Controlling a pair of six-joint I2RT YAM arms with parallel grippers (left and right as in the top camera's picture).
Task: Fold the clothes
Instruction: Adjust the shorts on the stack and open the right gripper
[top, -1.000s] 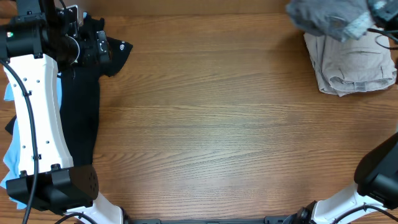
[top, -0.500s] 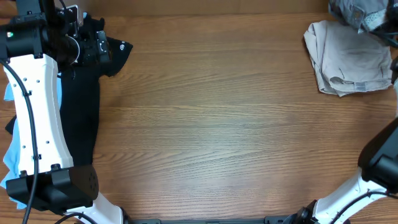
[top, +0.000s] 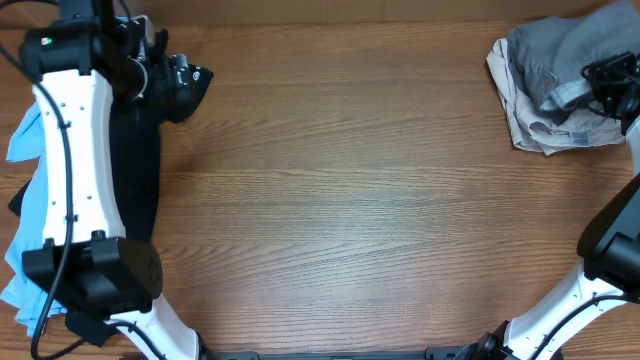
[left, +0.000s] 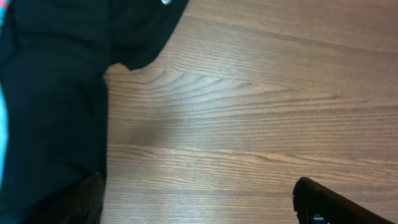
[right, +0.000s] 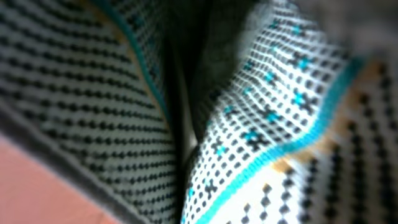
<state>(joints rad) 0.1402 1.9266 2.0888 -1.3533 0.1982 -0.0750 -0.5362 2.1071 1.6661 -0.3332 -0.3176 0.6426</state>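
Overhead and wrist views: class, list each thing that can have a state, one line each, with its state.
grey shorts, bunched atop the beige garment
beige garment, folded, partly covered
black T-shirt, lying unfolded
light-blue shirt, crumpled
left hand, open, empty
right hand, shut on grey shorts

The grey shorts (top: 555, 50), which hung blurred in the air at the far right corner and had almost left the overhead view, now lie spread over the folded beige garment (top: 530, 135). The right gripper (top: 603, 82) has come down with them, pinching their pale lining. The left arm (top: 75, 150) has swung rightward, uncovering more of the light-blue shirt (top: 25, 135).
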